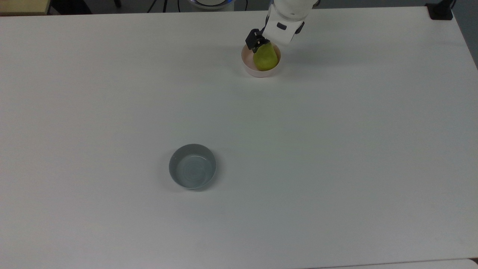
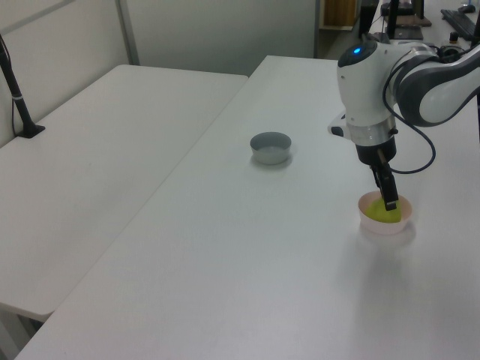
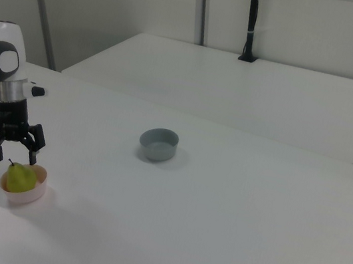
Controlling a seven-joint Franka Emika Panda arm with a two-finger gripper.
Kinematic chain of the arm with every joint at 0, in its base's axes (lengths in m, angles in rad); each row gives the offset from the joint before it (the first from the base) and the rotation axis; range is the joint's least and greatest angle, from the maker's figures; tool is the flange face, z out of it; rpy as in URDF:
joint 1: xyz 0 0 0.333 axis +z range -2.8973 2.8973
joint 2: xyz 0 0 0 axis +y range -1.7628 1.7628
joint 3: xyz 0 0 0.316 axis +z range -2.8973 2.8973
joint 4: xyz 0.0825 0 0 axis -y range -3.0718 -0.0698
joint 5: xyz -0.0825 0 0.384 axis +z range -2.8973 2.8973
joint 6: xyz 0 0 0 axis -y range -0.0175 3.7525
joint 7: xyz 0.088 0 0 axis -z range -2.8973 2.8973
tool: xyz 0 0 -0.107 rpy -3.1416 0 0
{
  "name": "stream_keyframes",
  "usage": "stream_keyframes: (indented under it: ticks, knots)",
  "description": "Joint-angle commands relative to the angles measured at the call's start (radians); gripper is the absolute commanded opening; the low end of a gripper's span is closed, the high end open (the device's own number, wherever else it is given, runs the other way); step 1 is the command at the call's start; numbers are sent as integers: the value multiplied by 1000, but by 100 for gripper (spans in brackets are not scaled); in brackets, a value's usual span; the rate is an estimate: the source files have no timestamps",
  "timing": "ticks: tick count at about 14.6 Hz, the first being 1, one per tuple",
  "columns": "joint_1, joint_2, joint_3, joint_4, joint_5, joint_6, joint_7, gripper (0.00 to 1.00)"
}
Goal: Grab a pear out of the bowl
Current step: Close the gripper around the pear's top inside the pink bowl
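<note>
Top view: my gripper [image 1: 266,45] sits over the far end of the pear [image 1: 266,59], which lies in the pale pink bowl [image 1: 248,63] near the table's [image 1: 336,149] far edge. Pear is yellow-green, wide rounded bottom toward the camera, neck & stem hidden under my wrist. One dark finger [image 1: 254,39] shows on the top view's left of the fruit. Grey-blue bowl [image 1: 192,166] is well apart, toward the near side.

Left view: gripper [image 2: 389,204] is down at the bowl [image 2: 375,225]; a dark finger shows in front of the pear [image 2: 377,216], seen as a yellow-green lump inside.

Right view: gripper [image 3: 11,160] hangs just above the pear [image 3: 19,178], fingers spread wide, holding nothing. Pear stands upright in the bowl [image 3: 34,193], short dark stem up, narrow neck, fat base. Grey-blue bowl [image 3: 159,144] is near the right view's middle.
</note>
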State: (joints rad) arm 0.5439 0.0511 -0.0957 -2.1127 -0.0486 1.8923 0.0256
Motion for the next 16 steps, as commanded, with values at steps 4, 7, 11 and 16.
stream_keyframes:
  ticks: [4, 7, 11, 16]
  knots:
    - [21, 56, -10, -21, -36, 41, -9, 90]
    - [21, 62, -10, -21, -36, 41, -41, 81]
    - [21, 79, -10, -21, -36, 51, -50, 74]
    - [19, 73, -10, -21, -36, 50, -50, 43]
